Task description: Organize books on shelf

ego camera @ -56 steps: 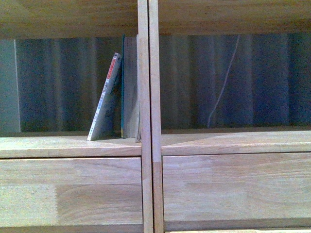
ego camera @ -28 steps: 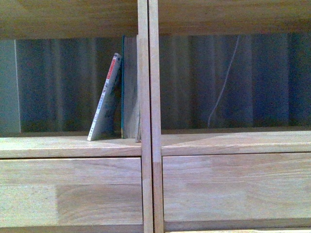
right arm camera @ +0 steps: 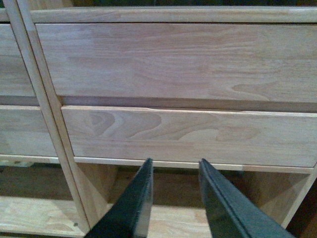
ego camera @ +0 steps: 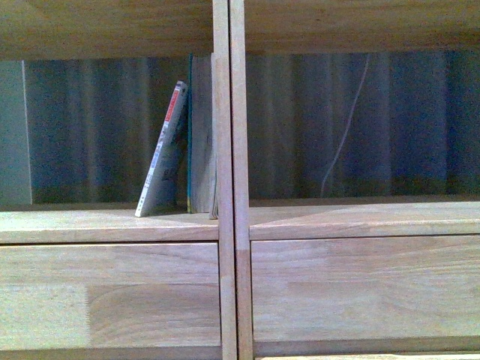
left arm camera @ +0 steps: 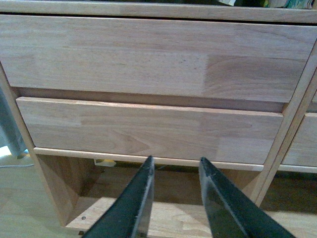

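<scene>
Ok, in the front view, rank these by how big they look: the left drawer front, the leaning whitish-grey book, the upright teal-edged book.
1. Left drawer front, by far the largest.
2. Teal-edged book, taller, though partly hidden by the shelf's central post.
3. Whitish-grey book.
The books are close; only edges show, so that order is unsure.

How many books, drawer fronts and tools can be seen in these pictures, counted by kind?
Books: at least 3, the whitish-grey book leaning on the teal-edged book, and a thin one next to the post, all in the left compartment.
Drawer fronts: 4, two under the left tool and two under the right tool.
Tools: 2, both open and holding nothing.
Total: at least 9
</scene>
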Available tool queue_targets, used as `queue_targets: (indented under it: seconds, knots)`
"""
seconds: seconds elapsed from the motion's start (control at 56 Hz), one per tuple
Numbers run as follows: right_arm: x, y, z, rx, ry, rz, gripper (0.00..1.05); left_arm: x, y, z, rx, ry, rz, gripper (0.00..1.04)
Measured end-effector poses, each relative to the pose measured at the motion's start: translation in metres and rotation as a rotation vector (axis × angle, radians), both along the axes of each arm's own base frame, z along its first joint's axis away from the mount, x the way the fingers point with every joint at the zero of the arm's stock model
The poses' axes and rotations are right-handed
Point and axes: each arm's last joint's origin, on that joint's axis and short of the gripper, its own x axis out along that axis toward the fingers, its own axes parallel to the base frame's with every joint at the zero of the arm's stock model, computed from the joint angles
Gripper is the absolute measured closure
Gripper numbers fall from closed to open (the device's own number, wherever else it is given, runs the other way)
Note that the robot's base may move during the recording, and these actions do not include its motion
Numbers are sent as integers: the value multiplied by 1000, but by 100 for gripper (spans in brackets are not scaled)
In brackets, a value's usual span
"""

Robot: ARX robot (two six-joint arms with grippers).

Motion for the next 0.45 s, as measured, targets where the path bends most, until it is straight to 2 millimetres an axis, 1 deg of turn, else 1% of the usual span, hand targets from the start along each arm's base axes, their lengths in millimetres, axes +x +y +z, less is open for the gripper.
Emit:
queue_targets:
  seconds: [0.196, 0.214, 0.25, 0.268, 0.304, 0.321, 0.393, 0.446]
  knots:
    - [0, 0, 0, 0, 0, 0, 38, 0, 0, 0, 0, 1, 0, 39]
    - [0, 0, 0, 0, 0, 0, 36, 0, 0, 0, 0, 1, 0, 37]
    - [0, 0, 0, 0, 0, 0, 29, 0, 0, 0, 0, 1, 0, 32]
    - [0, 0, 0, 0, 0, 0, 28, 0, 0, 0, 0, 1, 0, 28]
    - [0, 0, 0, 0, 0, 0, 21, 0, 0, 0, 0, 1, 0, 21]
    - [0, 0, 0, 0, 0, 0, 19, 0, 0, 0, 0, 1, 0, 19]
    - [0, 0, 0, 0, 0, 0, 7, 0, 0, 0, 0, 1, 0, 6]
    - [0, 0, 0, 0, 0, 0, 7, 0, 0, 0, 2, 1, 0, 7]
